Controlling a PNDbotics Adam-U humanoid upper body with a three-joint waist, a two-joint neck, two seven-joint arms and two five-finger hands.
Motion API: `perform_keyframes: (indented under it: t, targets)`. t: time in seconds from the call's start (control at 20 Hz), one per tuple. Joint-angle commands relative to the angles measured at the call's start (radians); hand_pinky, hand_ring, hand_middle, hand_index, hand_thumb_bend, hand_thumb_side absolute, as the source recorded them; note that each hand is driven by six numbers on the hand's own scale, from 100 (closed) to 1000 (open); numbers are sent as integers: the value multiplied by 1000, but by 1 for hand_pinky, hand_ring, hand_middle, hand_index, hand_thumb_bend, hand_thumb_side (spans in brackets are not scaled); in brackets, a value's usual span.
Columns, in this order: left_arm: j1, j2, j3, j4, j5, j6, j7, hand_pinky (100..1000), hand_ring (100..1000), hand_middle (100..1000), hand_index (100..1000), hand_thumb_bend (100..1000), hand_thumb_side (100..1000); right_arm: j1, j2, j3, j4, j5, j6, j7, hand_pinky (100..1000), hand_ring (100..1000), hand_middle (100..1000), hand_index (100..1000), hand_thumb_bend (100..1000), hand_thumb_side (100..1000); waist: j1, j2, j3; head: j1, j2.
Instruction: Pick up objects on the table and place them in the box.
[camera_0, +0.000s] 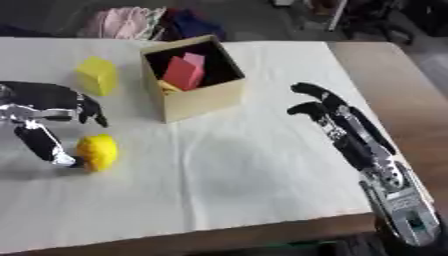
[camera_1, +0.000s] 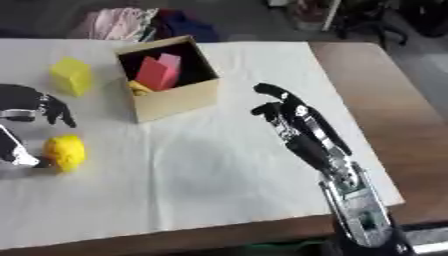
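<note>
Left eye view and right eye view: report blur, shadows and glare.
Left eye view: soft throughout, the left hand by the round yellow object smeared; faint shadow on the white cloth below the box. Right eye view: equally soft, right hand edges fuzzy; no glare in either.

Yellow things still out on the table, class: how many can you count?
2. A yellow block stands left of the box. A rounder yellow object lies nearer, touching the left hand. Another yellow piece already sits inside the box; more may be hidden there.
</note>
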Motion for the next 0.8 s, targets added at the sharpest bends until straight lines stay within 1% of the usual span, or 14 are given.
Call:
perform_keyframes:
  t: [0.05, 0.15, 0.2, 0.3, 0.45, 0.65, 0.8]
  targets:
    - [-13, 7, 9, -7, 24, -192, -191, 704, 570, 612, 744, 349, 377, -10, -17, -4, -11, 4, -2, 1, 873, 746, 901, 929, 100, 811, 19, -16, 0, -5, 5]
    - [-13, 1, 8, -5, 33, -189, -189, 686, 538, 569, 701, 329, 371, -10, -17, -4, -11, 4, -2, 2, 873, 746, 900, 929, 100, 812, 18, -16, -1, -6, 5]
    - [-15, -1, 9, -4, 38, -189, -189, 670, 514, 537, 670, 302, 361, -10, -16, -4, -11, 4, -2, 2, 873, 746, 900, 929, 100, 811, 18, -16, -1, -7, 5]
    - [-18, -3, 16, -9, 52, -187, -184, 653, 490, 504, 637, 269, 349, -10, -16, -5, -11, 4, -1, 1, 873, 746, 900, 928, 100, 811, 18, -16, -1, -9, 5]
    - [-33, 1, 36, -33, 80, -176, -169, 645, 475, 488, 621, 245, 341, -10, -16, -5, -10, 5, -1, 0, 873, 746, 900, 928, 100, 814, 18, -17, -1, -11, 5]
    - [-81, 7, 70, -68, 101, -153, -140, 646, 477, 491, 624, 258, 345, -9, -16, -6, -10, 4, -1, 0, 873, 746, 900, 929, 100, 814, 18, -18, 0, -14, 5]
    - [-134, -20, 97, -58, 85, -130, -104, 651, 485, 500, 635, 266, 341, -7, -16, -5, -9, 3, -1, 0, 873, 746, 900, 929, 100, 815, 17, -19, 1, -14, 5]
